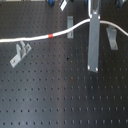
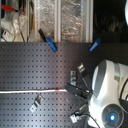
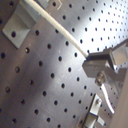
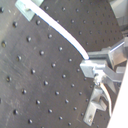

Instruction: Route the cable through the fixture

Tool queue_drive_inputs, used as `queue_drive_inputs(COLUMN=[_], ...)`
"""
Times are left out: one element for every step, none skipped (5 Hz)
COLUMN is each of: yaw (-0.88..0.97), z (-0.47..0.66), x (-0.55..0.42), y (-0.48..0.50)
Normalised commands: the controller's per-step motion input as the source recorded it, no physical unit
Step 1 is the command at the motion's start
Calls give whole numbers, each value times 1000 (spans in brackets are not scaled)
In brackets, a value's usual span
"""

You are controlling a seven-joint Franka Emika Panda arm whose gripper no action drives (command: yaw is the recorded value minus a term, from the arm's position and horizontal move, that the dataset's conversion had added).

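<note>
First exterior view: cable [image 1: 35, 38] with red band [image 1: 51, 36] crosses the perforated table [image 1: 60, 95], passing over a bracket [image 1: 70, 25].
Second exterior view: cable [image 2: 30, 91] runs to the gripper [image 2: 76, 89].
Wrist views: gripper [image 3: 91, 67] fingers [image 4: 95, 67] pinch the cable [image 4: 60, 31].

Soft, low-resolution blur in all views; pale glare across the dark perforated board [image 3: 35, 95].

The cable [image 1: 35, 38] runs off the first exterior view's left and right edges, so neither end shows. In the second exterior view the arm's white body [image 2: 107, 87] hides the cable's [image 2: 30, 91] continuation. Both wrist views blur the pincer [image 3: 90, 67], its grip on the cable still readable
</note>
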Motion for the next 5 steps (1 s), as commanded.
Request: queue_drive_inputs(yaw=[49, 3, 80, 0, 0], z=[0, 179, 35, 71, 97], x=[-28, -55, 41, 1, 0], y=[5, 155, 202, 3, 1])
